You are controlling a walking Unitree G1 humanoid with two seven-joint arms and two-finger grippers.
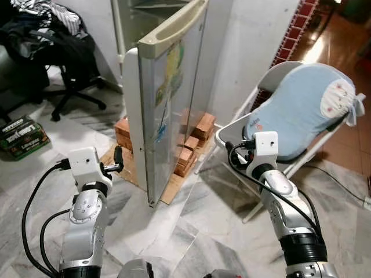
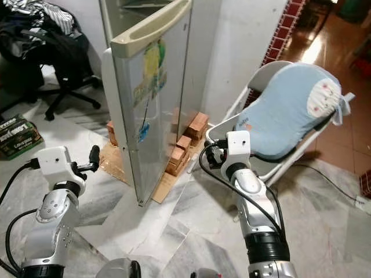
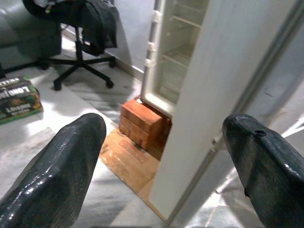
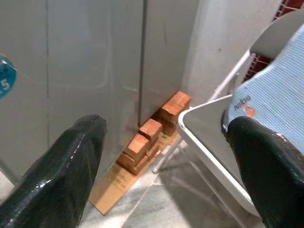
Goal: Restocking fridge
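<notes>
We stand before the open fridge door, both hands empty.

The door [image 1: 168, 98] stands edge-on in front of us, its long axis upright, and the fridge [image 3: 178, 57] lies behind it. Our left hand [image 1: 117, 160] is just beside the door's inner face, with fingers spread wide; our right hand [image 2: 212, 154] is on the door's outer side, near the chair [image 1: 301, 110], also wide open and holding nothing. We judge the left arm is nearer to the shelves. The left wrist view shows bare shelves inside; the right wrist view shows instead the bricks [image 4: 142, 142] under the fridge. We see a carton, likely goods to restock, on the floor at the left.
</notes>
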